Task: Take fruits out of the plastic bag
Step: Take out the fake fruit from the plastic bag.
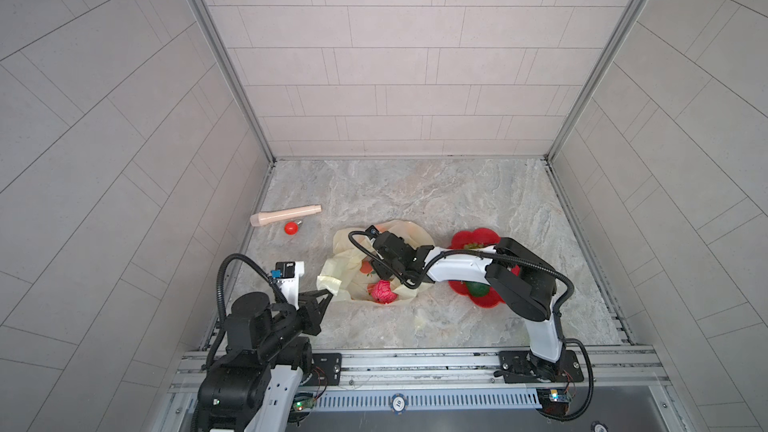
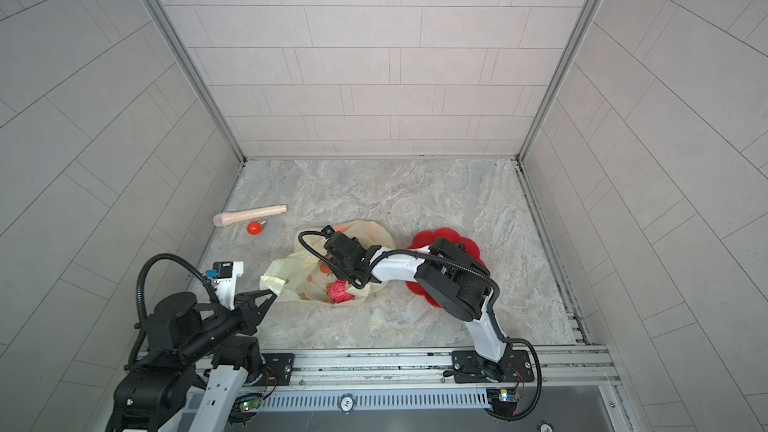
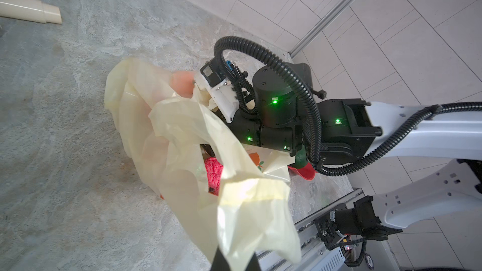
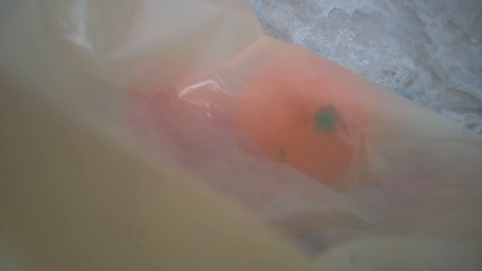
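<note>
The pale-yellow plastic bag [image 1: 353, 243] [image 2: 307, 259] lies crumpled mid-table. My left gripper [image 1: 330, 290] [image 3: 236, 262] is shut on one bag handle and holds it up. My right gripper [image 1: 380, 274] [image 2: 343, 274] reaches into the bag's mouth; its jaws are hidden by film. A pink wrinkly fruit [image 1: 383, 292] [image 3: 214, 173] lies in the opening. In the right wrist view, bag film [image 4: 104, 178] covers the lens and an orange [image 4: 300, 131] shows blurred through it. A peach-coloured fruit [image 3: 182, 84] bulges at the bag's far end. A green oval fruit [image 1: 477, 288] rests on the red plate [image 1: 469, 238].
A beige cylinder [image 1: 286, 216] and a small red ball [image 1: 291, 227] lie at the back left. The right arm [image 1: 519, 284] spans over the plate. A metal rail [image 1: 415, 357] runs along the front edge, and tiled walls close in three sides.
</note>
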`<state>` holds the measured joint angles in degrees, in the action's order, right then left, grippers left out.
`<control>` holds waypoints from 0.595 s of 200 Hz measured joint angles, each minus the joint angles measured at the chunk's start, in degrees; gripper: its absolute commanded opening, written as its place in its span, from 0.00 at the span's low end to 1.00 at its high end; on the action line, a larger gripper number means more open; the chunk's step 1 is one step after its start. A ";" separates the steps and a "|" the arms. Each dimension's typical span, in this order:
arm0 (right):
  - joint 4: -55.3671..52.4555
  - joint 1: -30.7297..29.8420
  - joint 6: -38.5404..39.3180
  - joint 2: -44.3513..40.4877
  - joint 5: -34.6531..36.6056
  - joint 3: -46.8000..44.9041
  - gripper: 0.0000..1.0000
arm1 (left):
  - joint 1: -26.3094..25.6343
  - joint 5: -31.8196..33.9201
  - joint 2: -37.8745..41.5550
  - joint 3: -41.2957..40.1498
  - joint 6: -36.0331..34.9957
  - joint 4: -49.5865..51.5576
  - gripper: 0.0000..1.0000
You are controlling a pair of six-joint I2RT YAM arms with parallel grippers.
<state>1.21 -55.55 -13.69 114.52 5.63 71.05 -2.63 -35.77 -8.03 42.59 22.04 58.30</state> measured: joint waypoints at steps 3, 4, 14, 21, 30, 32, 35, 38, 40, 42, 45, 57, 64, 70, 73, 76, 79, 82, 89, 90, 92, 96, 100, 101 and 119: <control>-0.02 0.00 0.09 -0.13 -0.02 -0.13 0.60 | 0.00 0.00 0.00 0.00 0.00 -0.02 0.04; -0.02 0.00 0.13 -0.17 -0.07 -0.15 0.60 | 0.00 0.00 0.00 0.00 0.00 0.00 0.04; -0.26 0.00 -0.04 -0.61 -0.26 -0.59 0.57 | 0.02 0.00 0.00 0.00 0.00 -0.02 0.04; -0.48 0.00 -0.04 -0.96 -0.33 -0.74 0.55 | 0.02 0.00 0.00 0.00 0.00 0.00 0.04; -0.72 0.00 -0.02 -1.42 -0.46 -0.79 0.53 | 0.02 0.00 0.00 0.00 0.00 -0.02 0.04; -0.81 0.00 -0.02 -1.51 -0.48 -0.79 0.53 | 0.02 0.00 0.00 0.00 0.00 -0.02 0.04; -0.87 0.00 -0.02 -1.66 -0.52 -0.79 0.52 | 0.02 0.00 0.00 0.00 0.00 0.00 0.04; -0.96 0.00 0.00 -1.79 -0.52 -0.76 0.51 | 0.04 0.00 0.00 0.00 0.00 -0.02 0.04; -1.07 0.00 0.00 -1.88 -0.55 -0.74 0.51 | 0.04 0.00 0.00 0.00 0.02 -0.02 0.04; -1.09 0.00 0.00 -1.97 -0.57 -0.72 0.51 | 0.04 0.00 0.00 0.00 0.02 0.00 0.04; -1.25 0.00 0.00 -2.14 -0.59 -0.70 0.50 | 0.07 0.00 0.00 0.00 0.02 0.00 0.04; -1.68 0.00 0.00 -2.80 -0.70 -0.63 0.47 | 0.09 0.02 0.00 0.00 0.02 -0.02 0.04; -1.86 0.00 0.00 -3.21 -0.85 -0.63 0.46 | 0.15 0.02 0.00 -0.02 0.02 0.00 0.04; -2.08 0.00 0.00 -3.76 -1.09 -0.63 0.45 | 0.24 0.02 0.00 0.00 0.02 -0.02 0.04; -2.14 0.00 0.00 -4.04 -1.18 -0.63 0.45 | 0.26 0.04 0.00 0.00 0.02 -0.02 0.04; -2.19 0.00 0.00 -4.33 -1.31 -0.63 0.45 | 0.26 0.02 0.00 0.00 0.02 -0.02 0.04; -2.25 0.00 0.00 -4.74 -1.55 -0.63 0.45 | 0.28 0.04 0.00 -0.02 0.02 0.00 0.04; -2.34 0.00 0.00 -5.09 -1.66 -0.63 0.45 | 0.28 0.04 0.00 0.00 0.02 -0.02 0.04; -2.40 0.00 0.00 -6.05 -2.03 -0.63 0.45 | 0.35 0.07 0.00 0.00 0.02 0.00 0.04; -2.40 0.00 -0.02 -6.19 -2.10 -0.63 0.45 | 0.35 0.07 0.00 -0.02 0.02 0.00 0.04; -2.40 0.00 0.00 -6.47 -2.21 -0.63 0.45 | 0.37 0.07 0.00 0.00 0.02 0.00 0.04; -2.38 0.00 0.00 -7.08 -2.45 -0.63 0.45 | 0.37 0.04 0.00 0.00 0.02 -0.02 0.04; -2.36 -0.02 -0.02 -7.67 -2.71 -0.63 0.45 | 0.37 0.07 0.00 0.00 0.02 -0.02 0.04; -2.38 0.00 -0.02 -7.78 -2.75 -0.63 0.45 | 0.37 0.07 0.00 -0.02 0.02 -0.02 0.04; -2.27 0.00 -0.04 -10.25 -3.80 -0.63 0.45 | 0.37 0.07 0.09 0.00 0.04 -0.02 0.04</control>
<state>-1.06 -55.55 -13.74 104.27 1.83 70.41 -2.26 -35.70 -7.94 42.59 22.09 58.28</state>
